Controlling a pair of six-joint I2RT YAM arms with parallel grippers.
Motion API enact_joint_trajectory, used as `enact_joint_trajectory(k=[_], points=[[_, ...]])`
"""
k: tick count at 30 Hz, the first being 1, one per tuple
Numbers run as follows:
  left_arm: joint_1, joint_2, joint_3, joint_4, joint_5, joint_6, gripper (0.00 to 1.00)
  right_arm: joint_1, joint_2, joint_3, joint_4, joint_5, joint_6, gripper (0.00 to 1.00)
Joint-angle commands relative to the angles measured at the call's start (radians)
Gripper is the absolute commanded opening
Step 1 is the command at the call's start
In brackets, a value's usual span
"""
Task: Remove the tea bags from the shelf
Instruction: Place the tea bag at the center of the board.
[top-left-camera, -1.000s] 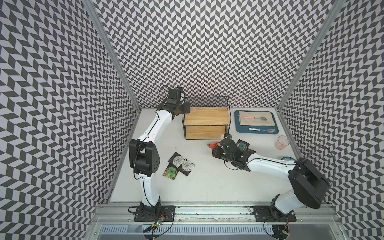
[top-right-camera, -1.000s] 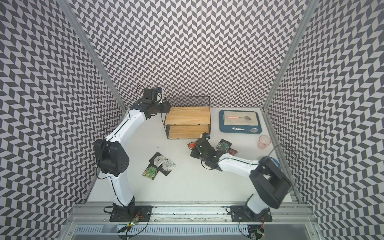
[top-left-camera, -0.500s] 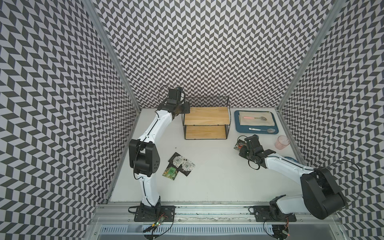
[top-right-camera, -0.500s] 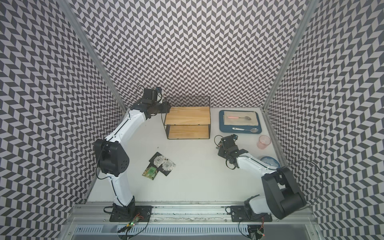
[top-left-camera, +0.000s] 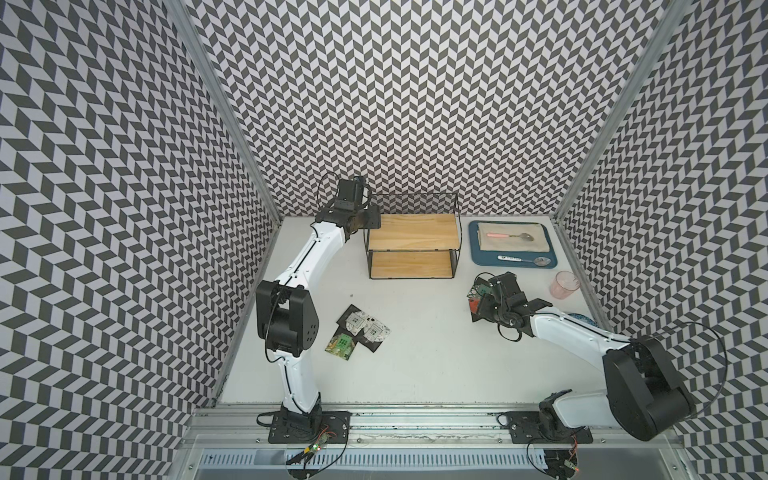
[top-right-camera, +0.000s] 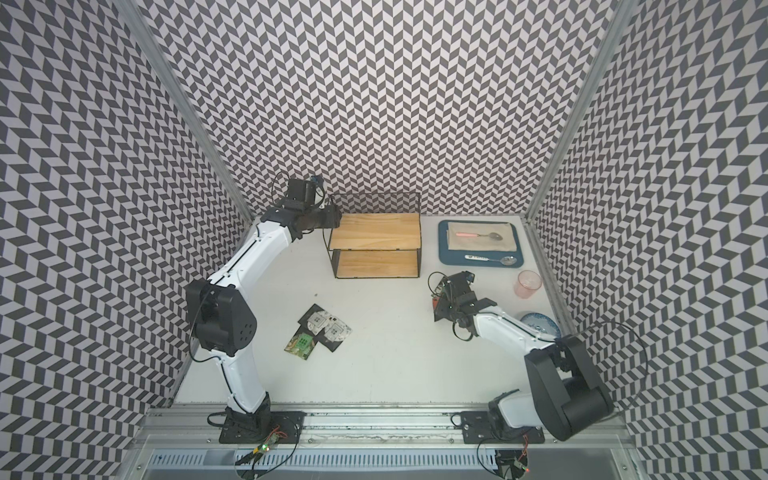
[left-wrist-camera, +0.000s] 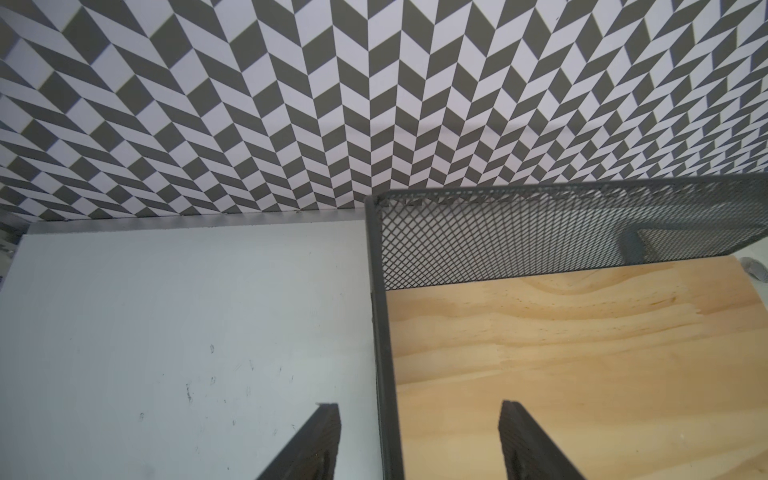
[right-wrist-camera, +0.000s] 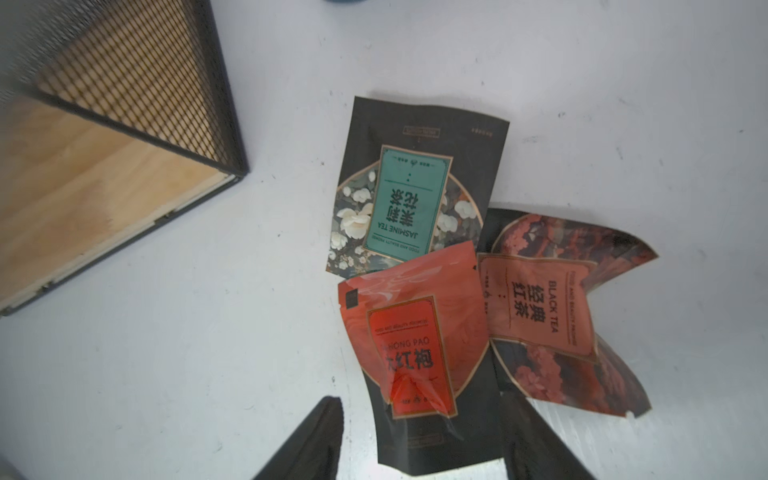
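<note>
The shelf (top-left-camera: 411, 245) (top-right-camera: 376, 245) stands at the back with both wooden boards bare. Three tea bags (top-left-camera: 361, 334) (top-right-camera: 324, 330) lie in a pile in front of it to the left. Three more lie to its right: a teal one (right-wrist-camera: 409, 208), an orange-red one (right-wrist-camera: 411, 332) and a dark red one (right-wrist-camera: 540, 307). My right gripper (right-wrist-camera: 422, 401) (top-left-camera: 488, 305) hovers open over them, the orange-red bag's end lying loose between its fingers. My left gripper (left-wrist-camera: 417, 405) (top-left-camera: 372, 218) is open, straddling the shelf's top left side wire (left-wrist-camera: 380, 332).
A blue tray (top-left-camera: 473, 249) with a beige cloth and two spoons sits at the back right. A pink cup (top-left-camera: 564, 284) stands near the right wall, and a blue-patterned dish (top-left-camera: 582, 330) shows behind my right arm. Patterned walls close in three sides.
My right arm swung from the shelf's front to the right and its gripper opened, leaving the orange-red bag on the table by two others. The left arm stayed put.
</note>
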Motion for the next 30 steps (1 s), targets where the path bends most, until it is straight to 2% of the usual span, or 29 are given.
enact_joint_trajectory(k=[1, 4, 6, 7, 8, 12, 14, 15, 17, 18, 20, 21, 22, 23, 24, 25, 26, 28, 30], points=[[-0.013, -0.101, -0.023, 0.032, -0.058, -0.018, 0.67, -0.002, -0.063, 0.043, -0.039, 0.039, -0.002, 0.69], [-0.025, -0.176, -0.057, 0.045, -0.120, -0.039, 0.71, -0.001, -0.111, 0.087, -0.086, 0.081, 0.010, 0.76], [-0.027, -0.247, -0.105, 0.060, -0.160, -0.075, 0.73, -0.001, -0.135, 0.128, -0.114, 0.112, 0.004, 0.89], [-0.028, -0.296, -0.148, 0.076, -0.180, -0.098, 0.76, -0.001, -0.150, 0.153, -0.122, 0.129, -0.002, 1.00], [-0.031, -0.352, -0.196, 0.092, -0.203, -0.127, 0.99, -0.001, -0.163, 0.177, -0.121, 0.141, -0.015, 1.00], [-0.064, -0.551, -0.393, 0.111, -0.267, -0.208, 1.00, -0.002, -0.172, 0.277, -0.075, 0.174, -0.100, 0.99], [-0.090, -0.664, -0.531, 0.141, -0.285, -0.234, 1.00, -0.001, -0.179, 0.299, 0.003, 0.173, -0.126, 0.99], [-0.094, -0.716, -0.594, 0.156, -0.289, -0.246, 1.00, -0.002, -0.184, 0.293, 0.051, 0.171, -0.191, 0.99], [-0.104, -0.837, -0.744, 0.189, -0.313, -0.263, 0.99, -0.003, -0.192, 0.296, 0.109, 0.173, -0.197, 1.00], [-0.121, -0.882, -0.807, 0.199, -0.381, -0.286, 0.99, -0.001, -0.195, 0.293, 0.125, 0.173, -0.197, 1.00], [-0.159, -0.965, -0.929, 0.181, -0.648, -0.419, 1.00, -0.002, -0.198, 0.244, 0.208, 0.173, -0.197, 1.00], [-0.159, -0.998, -0.995, 0.215, -0.715, -0.444, 1.00, -0.002, -0.204, 0.203, 0.294, 0.173, -0.205, 1.00], [-0.154, -1.050, -1.096, 0.356, -0.728, -0.329, 1.00, -0.003, -0.213, 0.142, 0.423, 0.352, -0.377, 1.00], [-0.153, -1.104, -1.208, 0.552, -0.711, -0.162, 1.00, -0.004, -0.222, 0.059, 0.538, 0.351, -0.440, 1.00], [-0.153, -1.142, -1.317, 0.719, -0.696, -0.041, 1.00, -0.004, -0.225, 0.011, 0.627, 0.351, -0.440, 1.00], [-0.153, -1.165, -1.432, 0.921, -0.689, 0.079, 1.00, -0.004, -0.217, -0.059, 0.710, 0.395, -0.554, 1.00], [-0.148, -1.152, -1.519, 1.086, -0.679, 0.178, 0.99, -0.007, -0.200, -0.102, 0.766, 0.424, -0.583, 1.00], [-0.103, -1.041, -1.614, 1.248, -0.646, 0.284, 1.00, -0.024, -0.151, -0.156, 0.815, 0.415, -0.623, 0.99], [-0.025, -0.893, -1.608, 1.253, -0.575, 0.261, 1.00, -0.038, -0.115, -0.199, 0.844, 0.385, -0.679, 0.99]])
